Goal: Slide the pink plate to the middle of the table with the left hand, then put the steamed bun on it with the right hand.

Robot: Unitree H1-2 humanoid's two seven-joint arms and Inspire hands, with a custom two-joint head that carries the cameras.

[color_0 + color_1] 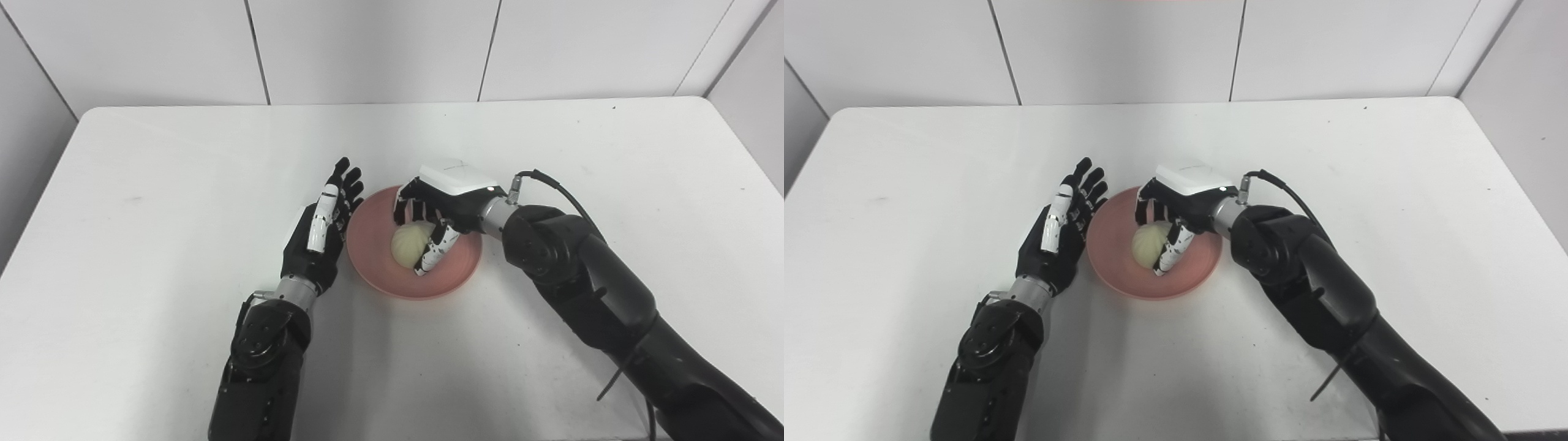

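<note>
pink plate (373,257): round, shallow, smooth, mid white bench (153,202) | steamed bun (409,244): pale, pleated dome on plate | right hand (436,215): reaching over plate, fingers curled around bun, contact unclear | left hand (320,231): fingers spread, empty, edge-up just left of plate | bun's right side hidden.

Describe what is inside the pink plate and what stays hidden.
A steamed bun sits in the pink plate, with the right hand curled around it. The bun's far side is covered.
</note>
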